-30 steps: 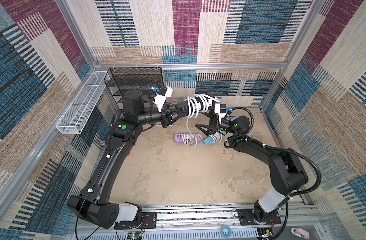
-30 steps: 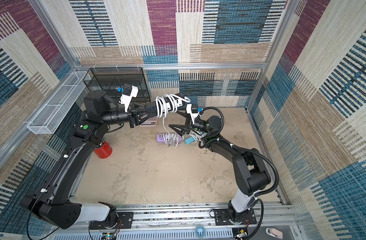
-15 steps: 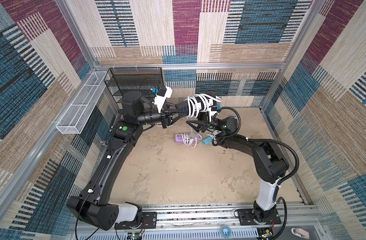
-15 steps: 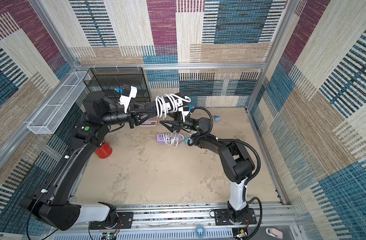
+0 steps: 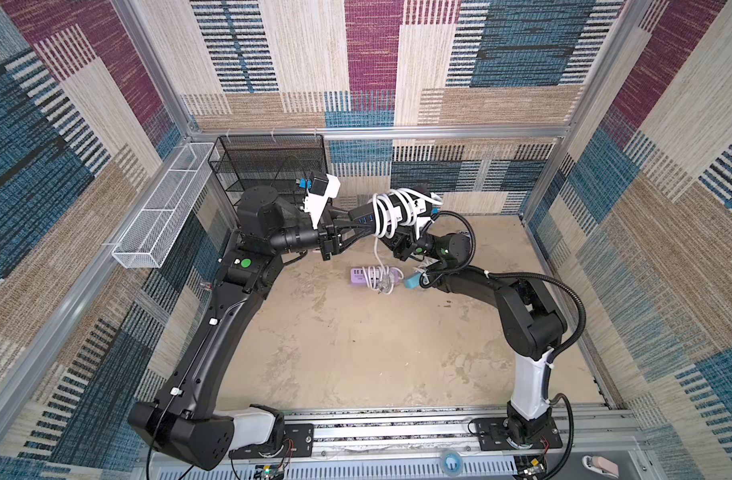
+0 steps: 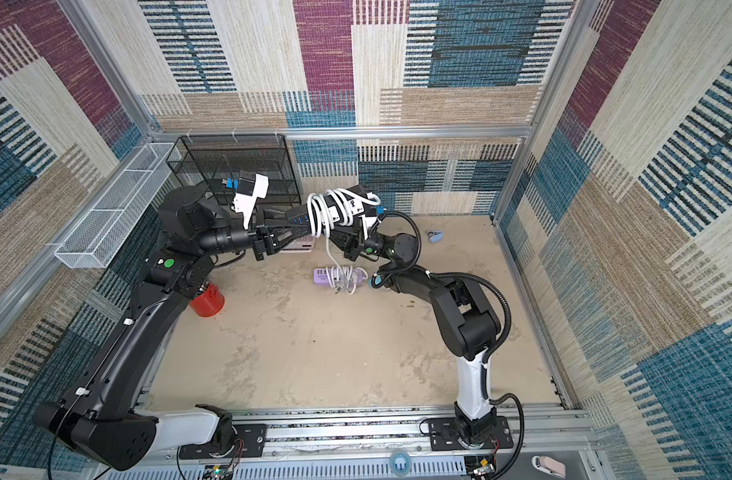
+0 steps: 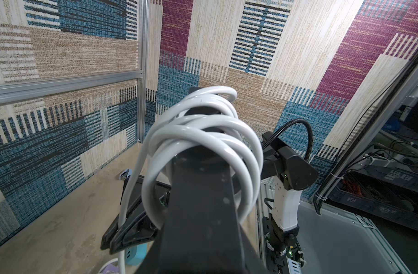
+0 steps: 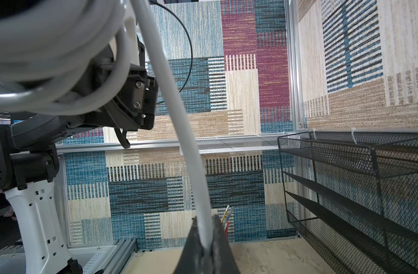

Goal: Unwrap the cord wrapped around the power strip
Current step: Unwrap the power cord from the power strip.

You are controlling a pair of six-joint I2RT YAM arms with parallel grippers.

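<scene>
A black power strip [image 5: 401, 205] hangs in the air near the back wall, with a white cord [image 5: 381, 212] looped round it several times. My left gripper [image 5: 366, 220] is shut on one end of the strip. One strand of the cord drops from the loops toward the floor. My right gripper [image 5: 385, 242] sits just below the strip, shut on that strand. In the right wrist view the cord [image 8: 179, 118] runs down into the closed fingers [image 8: 221, 239]. In the left wrist view the loops [image 7: 203, 132] circle the strip [image 7: 200, 213].
A purple power strip [image 5: 358, 275] with its own white cord lies on the floor under the grippers, beside a teal block [image 5: 412, 282]. A black mesh shelf [image 5: 272, 166] and a white wire basket [image 5: 164, 208] stand at the back left. A red cup [image 6: 208, 299] sits near the left arm.
My right gripper has moved left, in under the strip, and gone from open to shut on the hanging cord strand. The left arm holds still.
</scene>
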